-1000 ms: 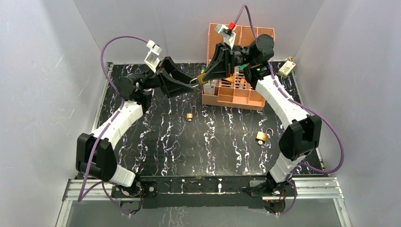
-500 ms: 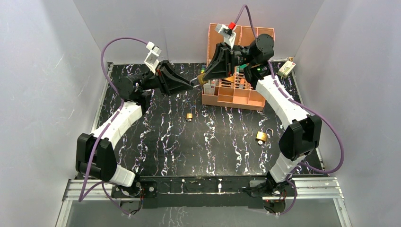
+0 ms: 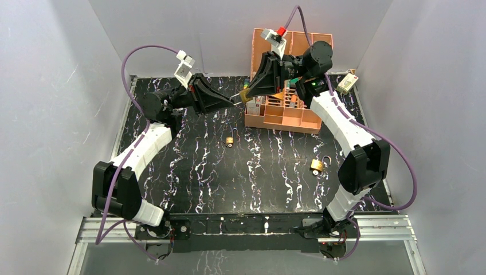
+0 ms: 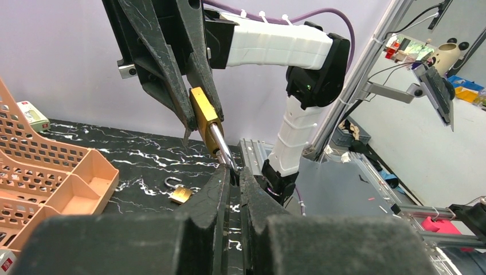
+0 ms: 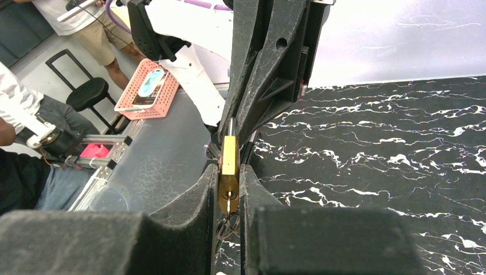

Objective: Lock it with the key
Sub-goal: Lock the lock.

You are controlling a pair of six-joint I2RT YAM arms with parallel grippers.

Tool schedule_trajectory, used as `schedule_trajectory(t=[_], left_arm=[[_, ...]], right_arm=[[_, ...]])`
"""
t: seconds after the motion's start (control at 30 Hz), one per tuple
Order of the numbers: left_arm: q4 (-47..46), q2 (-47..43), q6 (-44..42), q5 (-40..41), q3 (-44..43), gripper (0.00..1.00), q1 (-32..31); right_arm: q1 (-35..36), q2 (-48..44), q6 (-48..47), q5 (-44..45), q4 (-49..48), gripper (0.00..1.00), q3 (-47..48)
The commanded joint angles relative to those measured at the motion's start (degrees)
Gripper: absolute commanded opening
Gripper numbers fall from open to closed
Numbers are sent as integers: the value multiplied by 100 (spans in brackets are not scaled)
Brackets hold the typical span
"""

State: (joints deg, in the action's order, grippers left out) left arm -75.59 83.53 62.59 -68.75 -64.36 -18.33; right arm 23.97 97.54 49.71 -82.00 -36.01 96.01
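A brass padlock (image 5: 229, 166) hangs in the air at the back of the table, and my right gripper (image 5: 229, 175) is shut on its body. The key (image 5: 229, 203) sits in the keyhole with its ring (image 5: 227, 225) dangling between the fingers. In the left wrist view the padlock (image 4: 203, 112) points its silver shackle (image 4: 220, 144) down into my left gripper (image 4: 236, 172), which is shut on the shackle's tip. From above, the two grippers meet tip to tip at the padlock (image 3: 243, 97), left gripper (image 3: 234, 102) facing right gripper (image 3: 246, 95).
An orange compartment tray (image 3: 281, 118) stands right behind the grippers. A small padlock (image 3: 230, 141) lies mid-table and an open padlock (image 3: 317, 165) lies nearer the right arm, also seen as the open padlock (image 4: 179, 193). A small box (image 3: 347, 83) sits at the back right.
My left gripper has closed from open onto the shackle and its tip has stayed about where it was. The right arm has held still with the padlock.
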Motion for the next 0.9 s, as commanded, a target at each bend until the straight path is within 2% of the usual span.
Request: schedule_trajectory(t=[0.0,0.33,0.57,0.87], left_arm=[[-254,-112,-120,33,-77,0,-10],[-226,-12,-364,201,-92,0,-13],[150,-34,-858,451,-81,0,-18],[408,6,-1235,908,-75,0,-16]], right_arm=[[29,-147,-14,167,-176,0,181],[338,-78,-41,331,-240,0,44],[557,-59,-106,438,-223,0,-108],[980,-14,-603,654,254,0,-306]])
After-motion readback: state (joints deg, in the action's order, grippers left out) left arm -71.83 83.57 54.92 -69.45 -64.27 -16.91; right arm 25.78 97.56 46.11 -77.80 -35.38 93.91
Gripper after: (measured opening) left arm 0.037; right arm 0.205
